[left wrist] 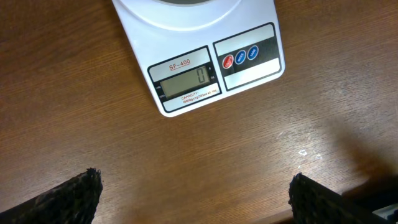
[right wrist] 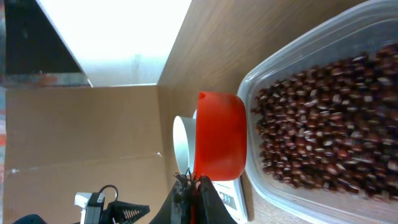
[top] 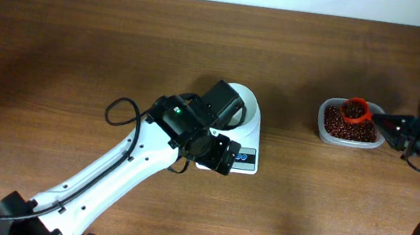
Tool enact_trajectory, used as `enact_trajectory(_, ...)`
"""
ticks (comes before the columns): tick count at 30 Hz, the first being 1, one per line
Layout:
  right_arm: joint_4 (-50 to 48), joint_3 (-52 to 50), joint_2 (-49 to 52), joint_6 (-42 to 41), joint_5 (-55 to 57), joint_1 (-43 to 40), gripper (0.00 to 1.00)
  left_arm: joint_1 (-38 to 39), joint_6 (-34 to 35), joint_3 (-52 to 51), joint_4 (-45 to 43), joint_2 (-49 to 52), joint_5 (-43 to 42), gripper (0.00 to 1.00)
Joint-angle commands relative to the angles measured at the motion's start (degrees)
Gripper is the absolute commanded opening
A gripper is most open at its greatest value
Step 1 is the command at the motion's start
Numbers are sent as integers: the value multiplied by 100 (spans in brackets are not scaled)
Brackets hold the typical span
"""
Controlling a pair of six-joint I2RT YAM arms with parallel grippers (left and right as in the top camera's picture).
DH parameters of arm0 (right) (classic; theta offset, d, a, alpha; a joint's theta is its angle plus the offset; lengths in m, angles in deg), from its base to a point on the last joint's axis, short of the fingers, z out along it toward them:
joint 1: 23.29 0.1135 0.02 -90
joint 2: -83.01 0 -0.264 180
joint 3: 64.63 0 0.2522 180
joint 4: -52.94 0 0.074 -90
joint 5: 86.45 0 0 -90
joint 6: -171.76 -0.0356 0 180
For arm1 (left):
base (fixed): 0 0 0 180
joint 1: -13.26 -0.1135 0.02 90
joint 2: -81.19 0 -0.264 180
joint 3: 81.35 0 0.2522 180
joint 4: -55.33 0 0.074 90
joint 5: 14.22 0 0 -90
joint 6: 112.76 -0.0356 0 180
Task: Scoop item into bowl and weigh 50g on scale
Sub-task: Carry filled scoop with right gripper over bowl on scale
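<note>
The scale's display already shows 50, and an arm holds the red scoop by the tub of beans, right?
No. In the left wrist view the display on the scale reads 0, not 50. The scoop is indeed held by the tub of beans.

The beans [right wrist: 323, 118] are dark red-brown, the scoop [right wrist: 219, 134] orange-red, bowl [right wrist: 181, 146] and scale [left wrist: 186, 37] white.

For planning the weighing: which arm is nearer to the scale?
Left. The left fingers, open, hover beside the scale; the right fingers hold the scoop at the tub, farther off.
</note>
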Motion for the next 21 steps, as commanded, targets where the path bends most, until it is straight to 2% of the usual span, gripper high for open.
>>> enact_trajectory(1, 4, -31, 50, 44, -385, 304, 4, 7, -52, -31, -7, -111, -42, 99)
enact_trajectory(21, -136, -24, 50, 37, -717, 3049, 4, 7, -52, -31, -7, -111, -42, 99)
